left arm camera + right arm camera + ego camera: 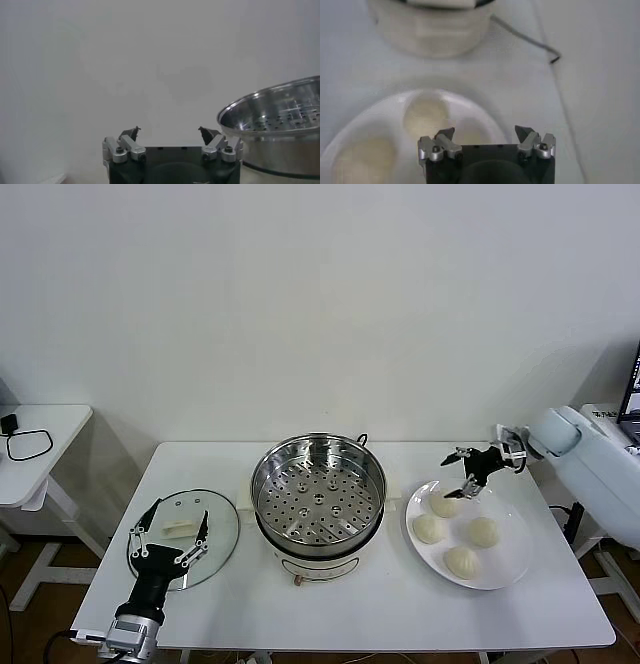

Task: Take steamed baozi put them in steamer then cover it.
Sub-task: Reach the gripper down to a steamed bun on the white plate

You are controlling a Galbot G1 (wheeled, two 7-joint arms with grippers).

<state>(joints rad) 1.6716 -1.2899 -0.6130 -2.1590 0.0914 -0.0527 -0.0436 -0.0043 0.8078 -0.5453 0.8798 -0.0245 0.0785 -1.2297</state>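
Several off-white steamed baozi (483,531) lie on a white plate (510,569) at the right of the table. My right gripper (463,474) hangs open just above the baozi farthest back on the plate (444,504), holding nothing. In the right wrist view that baozi (425,112) lies ahead of the open right gripper (485,132). The shiny perforated steamer (318,489) sits empty on its cream pot base at the table's middle. My left gripper (170,536) rests open at the front left, over the glass lid (222,524). The left wrist view shows the steamer (280,115) beside the left gripper (170,132).
The lid's white handle (178,528) lies below the left fingers. A black power cord (360,441) runs behind the pot. A small white side table (40,444) with a black cable stands at the far left. The wall is close behind the table.
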